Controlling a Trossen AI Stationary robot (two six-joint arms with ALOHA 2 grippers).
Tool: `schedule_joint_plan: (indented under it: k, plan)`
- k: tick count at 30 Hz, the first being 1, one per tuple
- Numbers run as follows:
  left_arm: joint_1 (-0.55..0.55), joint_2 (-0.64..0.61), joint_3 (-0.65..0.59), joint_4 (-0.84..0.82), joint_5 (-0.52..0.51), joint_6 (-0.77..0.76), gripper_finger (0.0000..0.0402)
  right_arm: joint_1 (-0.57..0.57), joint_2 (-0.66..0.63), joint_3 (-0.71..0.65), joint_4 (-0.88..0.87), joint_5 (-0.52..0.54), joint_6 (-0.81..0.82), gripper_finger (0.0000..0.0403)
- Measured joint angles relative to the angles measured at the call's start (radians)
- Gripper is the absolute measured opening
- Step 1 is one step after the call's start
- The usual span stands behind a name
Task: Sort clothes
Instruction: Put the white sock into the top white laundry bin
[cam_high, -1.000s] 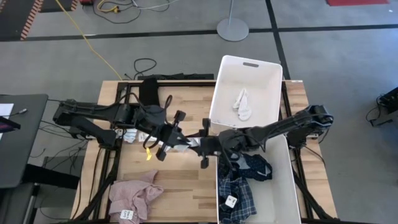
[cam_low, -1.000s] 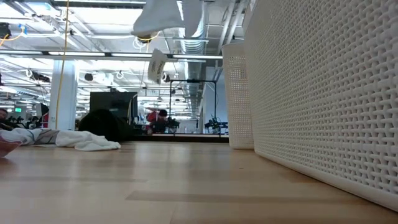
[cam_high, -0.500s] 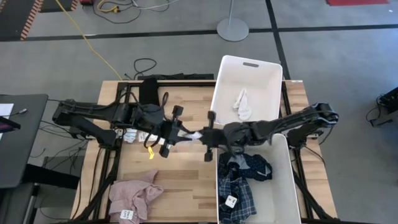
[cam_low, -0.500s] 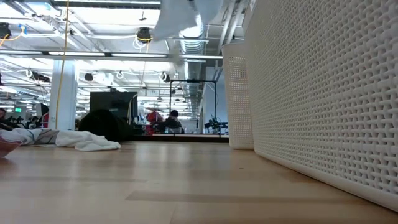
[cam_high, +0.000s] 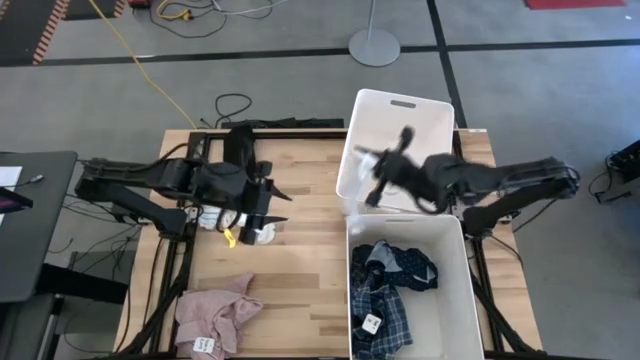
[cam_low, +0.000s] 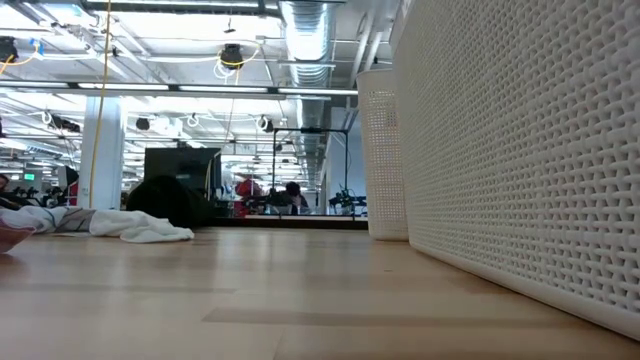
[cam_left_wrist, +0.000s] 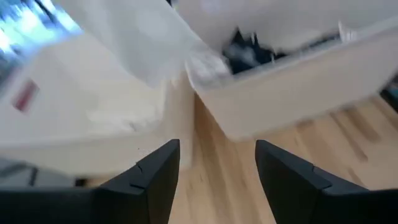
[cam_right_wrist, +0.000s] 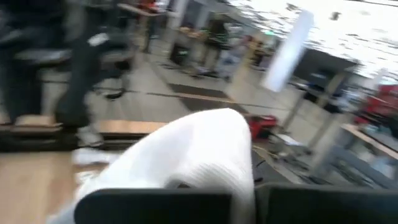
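Wooden table (cam_high: 300, 290) under me, 2 white bins along its right side. Far bin (cam_high: 432, 120): my right gripper (cam_high: 378, 180) hangs over it, fingers clamped on a white sock (cam_right_wrist: 186, 158). Near bin (cam_high: 450, 300): blue plaid shirt (cam_high: 385, 315) and navy dotted piece (cam_high: 410, 268) lie inside. Pink piece (cam_high: 215, 315) sits at the table's near left corner. Black piece (cam_high: 238, 145) lies at the far edge. My left gripper (cam_high: 258, 208) hovers mid-table, fingers (cam_left_wrist: 155, 177) apart and holding nothing, high above small white socks (cam_high: 262, 233) on the wood.
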Motion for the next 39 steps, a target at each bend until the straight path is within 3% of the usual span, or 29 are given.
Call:
schedule_joint_plan:
  k: [9,16,20,39]
  plan:
    - [-0.019,0.003,-0.128,-0.106,0.031,-0.096,0.0203,-0.242,-0.135,0.0,-0.2,0.021,0.091,0.0002]
    - [-0.069,0.002,-0.235,-0.078,0.031,-0.161,0.0203,-0.462,-0.145,0.0,-0.384,-0.002,0.186,0.0003]
    - [-0.103,0.001,-0.274,-0.066,0.031,-0.195,0.0203,-0.557,-0.128,0.0,-0.449,-0.066,0.22,0.0003]
    - [-0.192,0.001,-0.405,0.037,0.029,-0.288,0.0203,-0.815,0.007,0.0,-0.702,-0.205,0.297,0.0005]
